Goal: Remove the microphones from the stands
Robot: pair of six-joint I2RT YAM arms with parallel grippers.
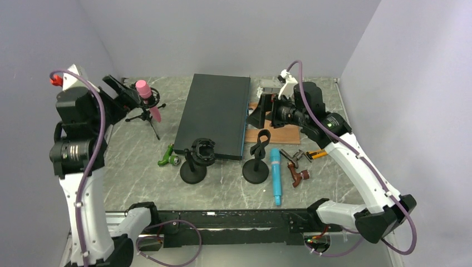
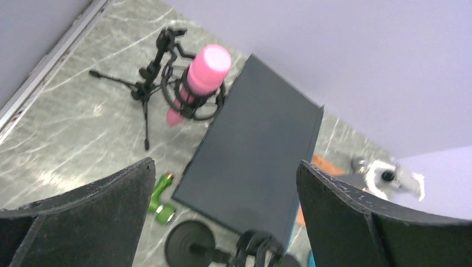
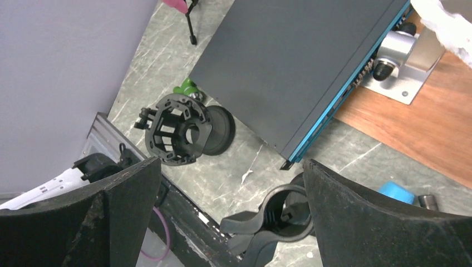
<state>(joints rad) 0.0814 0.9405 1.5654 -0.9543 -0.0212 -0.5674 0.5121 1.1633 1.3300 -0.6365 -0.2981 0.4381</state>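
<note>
The pink microphone (image 2: 206,69) seemed light, rigid and slick, best held by its head above the spindly tripod stand (image 2: 146,92). The left fingers (image 2: 83,217) and right fingers (image 3: 384,222) stood open.

Pink microphone (image 1: 142,88) on tripod stand (image 1: 146,115) occupies the far-left corner. Left wall (image 1: 33,39) is close on 1 side, and a black case (image 1: 214,117) is just beside it on the other. Approach over bare tabletop (image 1: 131,167) from the near side is unobstructed. Green tool (image 1: 167,156) and shock-mount stand (image 1: 193,173) bound it rightward.
</note>
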